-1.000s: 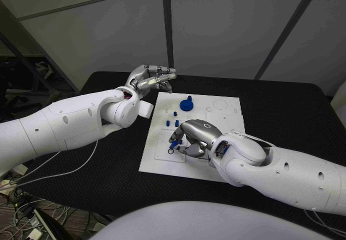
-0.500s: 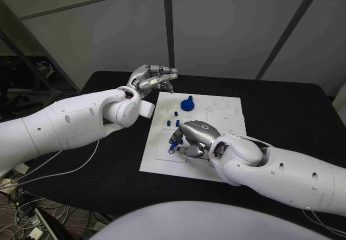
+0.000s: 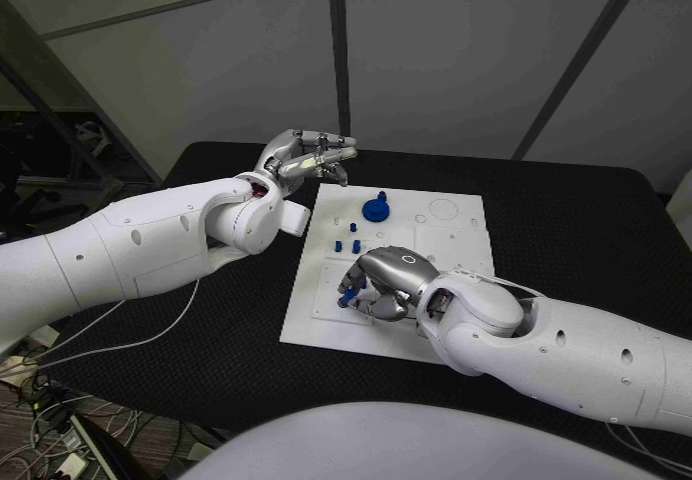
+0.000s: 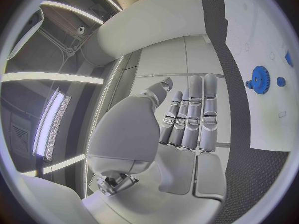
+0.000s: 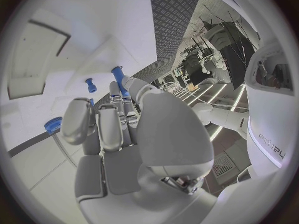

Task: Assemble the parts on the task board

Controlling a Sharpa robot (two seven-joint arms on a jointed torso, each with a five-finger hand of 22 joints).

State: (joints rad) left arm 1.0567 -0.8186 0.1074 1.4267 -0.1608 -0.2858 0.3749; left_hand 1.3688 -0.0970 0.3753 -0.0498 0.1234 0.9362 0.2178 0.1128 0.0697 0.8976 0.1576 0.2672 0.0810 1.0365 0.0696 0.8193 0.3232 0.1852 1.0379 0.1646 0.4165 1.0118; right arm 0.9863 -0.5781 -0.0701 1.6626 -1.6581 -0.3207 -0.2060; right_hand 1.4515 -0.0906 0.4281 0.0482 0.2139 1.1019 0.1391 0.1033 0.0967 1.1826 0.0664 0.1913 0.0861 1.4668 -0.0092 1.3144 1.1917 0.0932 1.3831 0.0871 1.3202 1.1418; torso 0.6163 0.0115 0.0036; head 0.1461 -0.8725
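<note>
My right robot hand point(image 3: 387, 283) pinches a blue peg point(image 5: 119, 80) over the task board's point(image 3: 440, 240) near part; my left robot hand point(image 3: 303, 155), fingers together, holds nothing beyond the board's far corner, near the blue gear point(image 3: 375, 209)

Left hand point(image 4: 181, 119) with fingers point(image 4: 209, 109) straight and together, blue gear point(image 4: 259, 79) on white task board point(image 4: 261, 30)

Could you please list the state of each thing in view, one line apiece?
Left hand: raised beyond the task board's far left corner, holding nothing.
Right hand: over the board, holding a blue peg.
Blue gear: seated on the task board.
</note>
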